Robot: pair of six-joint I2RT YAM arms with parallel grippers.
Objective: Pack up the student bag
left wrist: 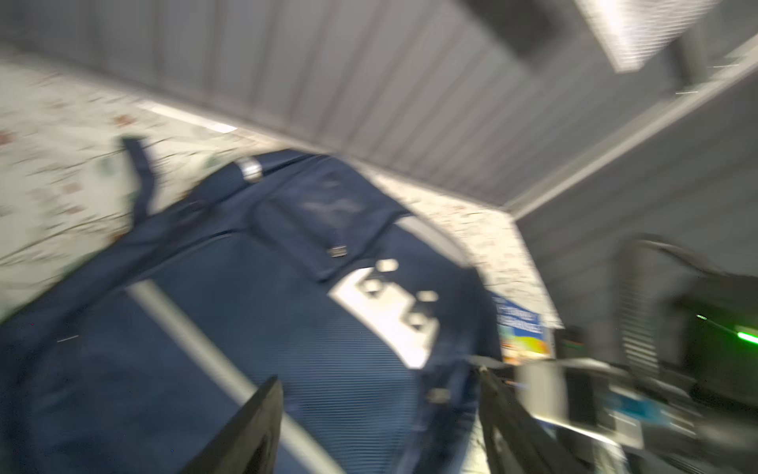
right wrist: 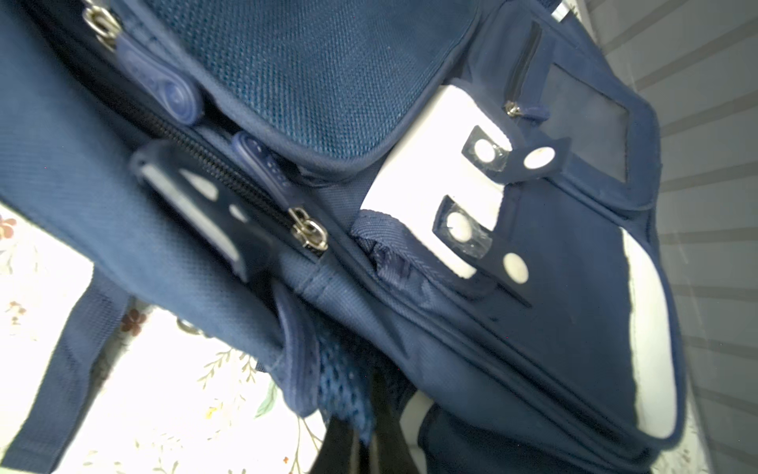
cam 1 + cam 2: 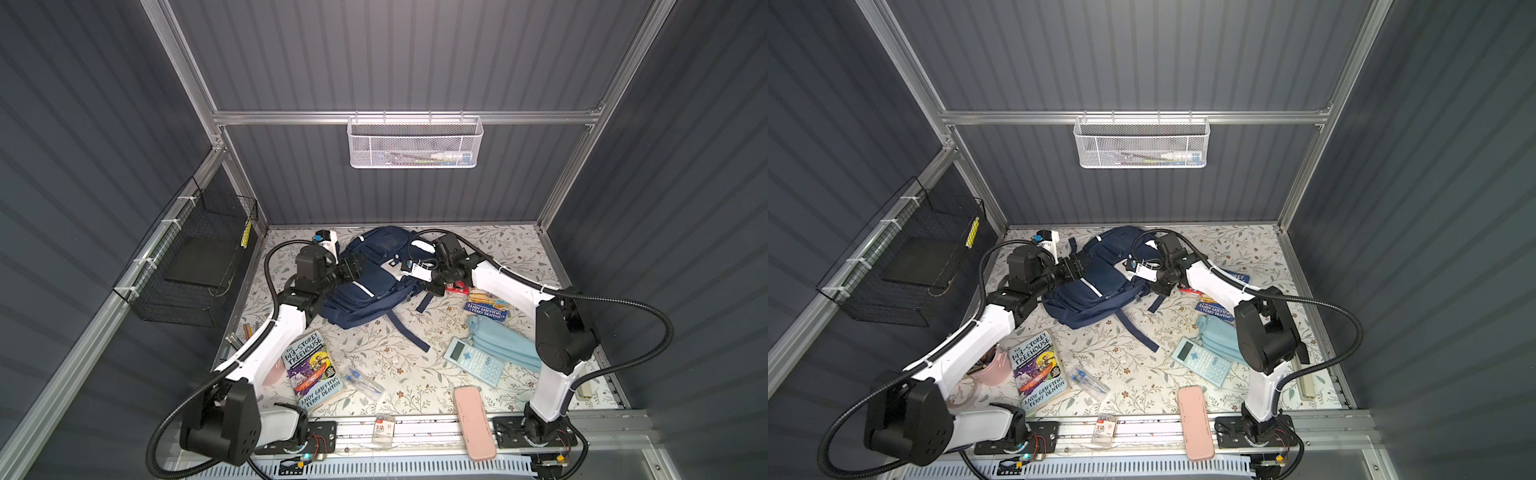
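- The student bag (image 3: 365,291) lies front face up at the back of the desk (image 3: 415,374), near the rear wall. Its straps trail toward the front, and in both top views it sits between my two arms.
- Its pockets look shut. In the right wrist view the main zip (image 2: 229,180) runs closed up to a metal slider (image 2: 309,234). I judge that nothing is packed yet and that opening the bag is the step in hand.
- My right end effector (image 3: 432,286) is clenched at the bag's right edge, by the mesh side pocket (image 2: 344,369). I cannot tell whether it has fabric pinched.
- My left end effector (image 1: 377,375) is released, its fingers spread over the bag's front near the left side and holding nothing. That wrist view is blurred.
- To do this well, I would anchor the right side so the cloth along the zip is taut. I would then close on a rubber pull tab (image 2: 172,90) rather than the small slider, and draw along the track, not upward.
- The bag is soft, so it may slide or bunch and jam the teeth. A pull across the track would probably just lift the whole bag.
- Further out lie a book (image 3: 311,370), pens (image 3: 365,380), a calculator (image 3: 473,361), a light-blue pouch (image 3: 503,340) and a pink case (image 3: 473,424), all apart from the bag.
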